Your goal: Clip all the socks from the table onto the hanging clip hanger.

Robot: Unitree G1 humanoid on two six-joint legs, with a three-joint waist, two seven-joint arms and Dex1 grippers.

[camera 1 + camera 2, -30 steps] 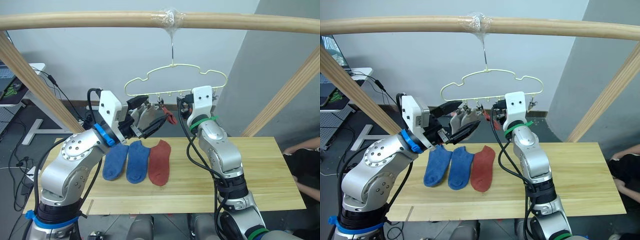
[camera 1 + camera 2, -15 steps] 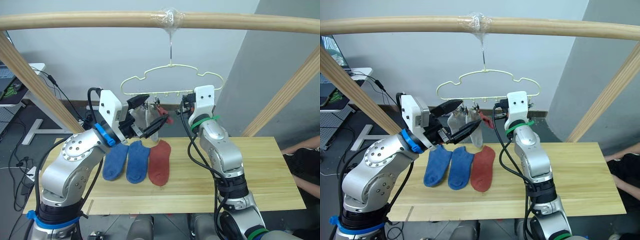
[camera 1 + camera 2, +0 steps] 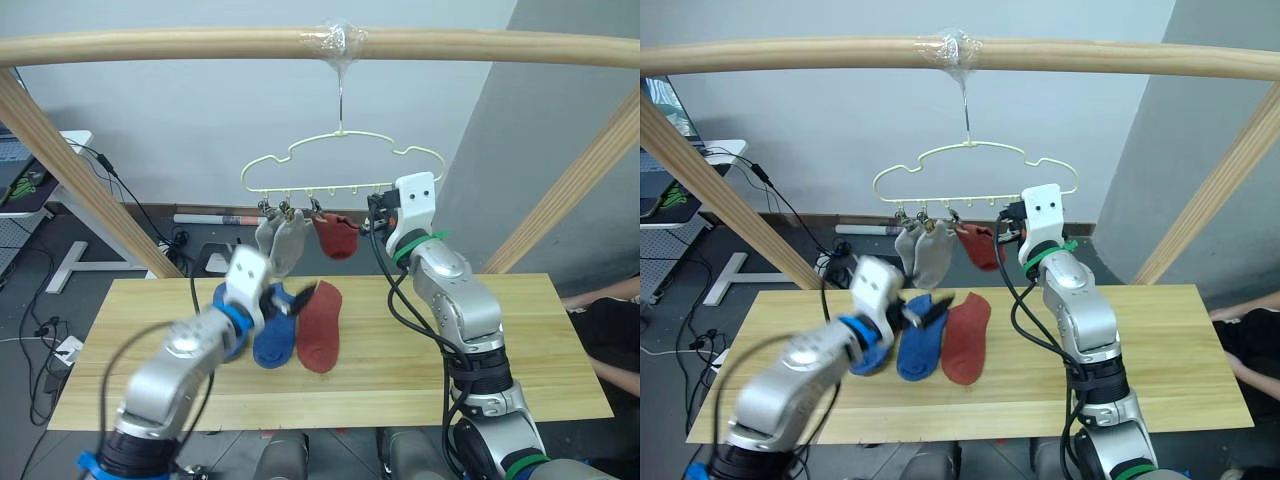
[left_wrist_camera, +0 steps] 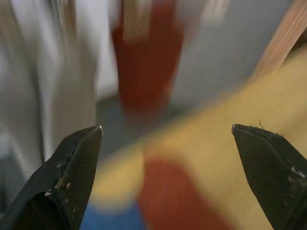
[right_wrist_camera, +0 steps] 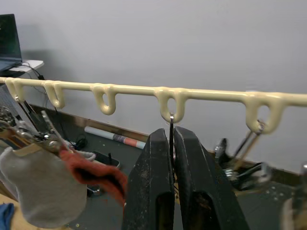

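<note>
Eye view: two grey socks (image 3: 279, 240) and one red sock (image 3: 336, 236) hang on the clip hanger (image 3: 345, 165). Two blue socks (image 3: 273, 335) and a red sock (image 3: 320, 324) lie on the worktop (image 3: 420, 370).
Left wrist view: left hand (image 4: 165, 143) is wide apart, holding nothing.
Right wrist view: right hand (image 5: 171, 143) is pinched together on a thin clip wire (image 5: 171, 125).

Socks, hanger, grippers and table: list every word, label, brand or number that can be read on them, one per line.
No readable text anywhere.
Socks on the clip hanger and on the table: plain fabric, no print or label visible.
Left gripper and right gripper: black fingers, no markings visible.
</note>
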